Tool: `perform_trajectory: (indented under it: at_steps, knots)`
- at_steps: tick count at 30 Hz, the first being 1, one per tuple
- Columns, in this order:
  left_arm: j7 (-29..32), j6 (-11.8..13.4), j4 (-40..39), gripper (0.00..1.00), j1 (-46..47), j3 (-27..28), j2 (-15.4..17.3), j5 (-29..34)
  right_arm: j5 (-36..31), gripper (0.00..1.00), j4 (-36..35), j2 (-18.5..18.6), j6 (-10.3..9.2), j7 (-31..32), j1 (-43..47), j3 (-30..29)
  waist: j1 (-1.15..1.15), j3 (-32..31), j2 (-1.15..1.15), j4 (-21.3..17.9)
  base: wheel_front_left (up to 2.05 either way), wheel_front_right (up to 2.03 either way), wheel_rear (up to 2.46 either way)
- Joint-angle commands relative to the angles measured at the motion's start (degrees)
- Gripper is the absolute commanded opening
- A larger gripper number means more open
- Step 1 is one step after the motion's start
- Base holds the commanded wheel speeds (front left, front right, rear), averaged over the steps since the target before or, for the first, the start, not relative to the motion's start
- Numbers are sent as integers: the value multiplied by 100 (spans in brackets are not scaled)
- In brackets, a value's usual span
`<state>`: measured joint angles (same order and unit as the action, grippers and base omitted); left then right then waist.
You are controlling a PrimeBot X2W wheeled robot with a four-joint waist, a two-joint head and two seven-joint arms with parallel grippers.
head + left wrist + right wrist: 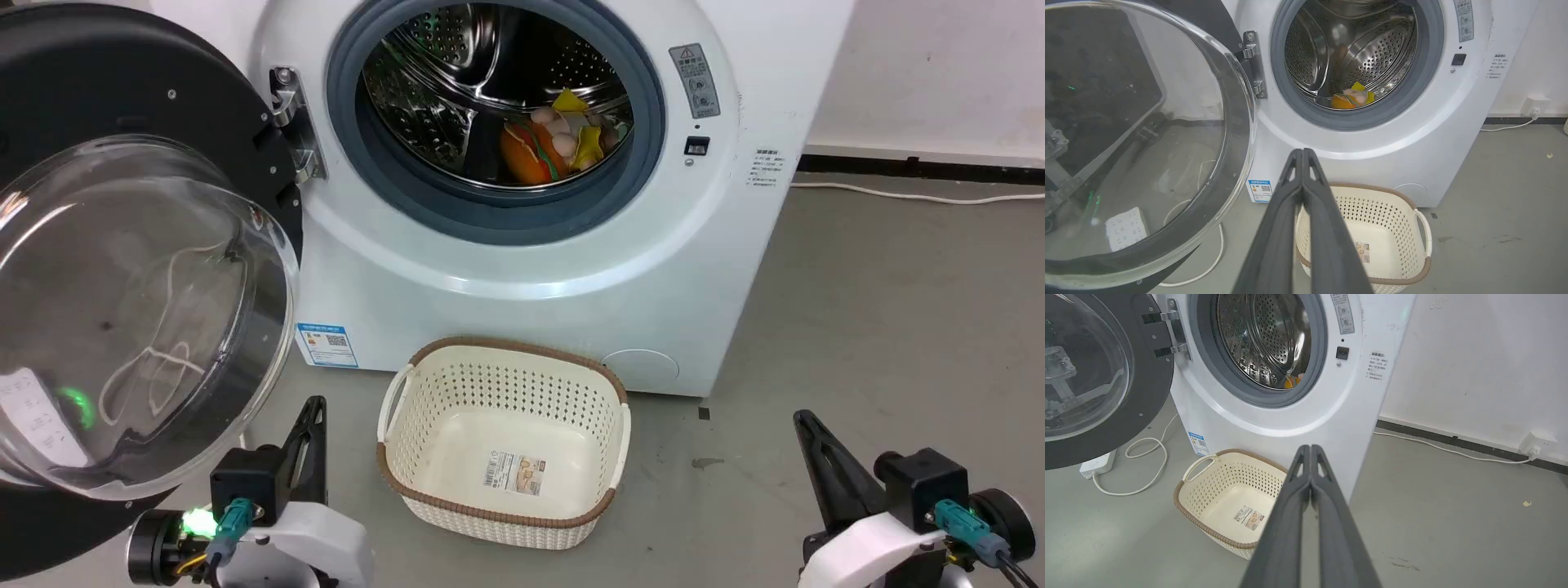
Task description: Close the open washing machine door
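Observation:
The washing machine door (122, 269) stands swung wide open to the left of the white washer (522, 278), its clear glass bowl bulging toward me and its black rim held by a metal hinge (294, 122). The door (1139, 134) and the door (1090, 371) also appear in the wrist views. My left gripper (314, 404) is shut and empty, low beside the door's lower right edge, apart from it. My right gripper (804, 418) is shut and empty at the lower right, over the floor. In the wrist views the left gripper (1303, 151) and right gripper (1310, 447) have their fingers pressed together.
The steel drum (498, 90) holds colourful soft toys (555, 139). An empty cream basket (424, 367) sits on the grey floor before the washer, between my grippers. A white power strip (1096, 465) and cable lie under the door. A wall socket (1535, 443) and cord run along the right wall.

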<state>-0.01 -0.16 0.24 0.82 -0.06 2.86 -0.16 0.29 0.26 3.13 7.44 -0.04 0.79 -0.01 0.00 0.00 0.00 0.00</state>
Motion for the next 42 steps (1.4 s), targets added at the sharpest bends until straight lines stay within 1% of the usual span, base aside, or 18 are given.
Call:
perform_trajectory:
  at_steps: [1, 24, 25, 42]
  knots:
    - [1, 16, -24, 0, -82, 6, 1, 16, -29, 0, -26, -25, 5, 4, -79, 1, 0, 0, 0, 0, 0, 0, 0]
    - [1, 16, -24, 0, -82, 6, 1, 16, -29, 0, -26, -25, 5, 4, -79, 1, 0, 0, 0, 0, 0, 0, 0]
    - [0, 0, 0, 100, 0, 0, 0, 0, 0, 100, 0, 0, 0, 0, 0, 0, 0, 0, 0, 0, 0, 0, 0]
    - [-162, -18, -25, 100, 24, -74, 0, -35, 182, 100, 84, -2, 0, -159, 16, -90, 0, -14, 0, 44, 0, 0, 0]
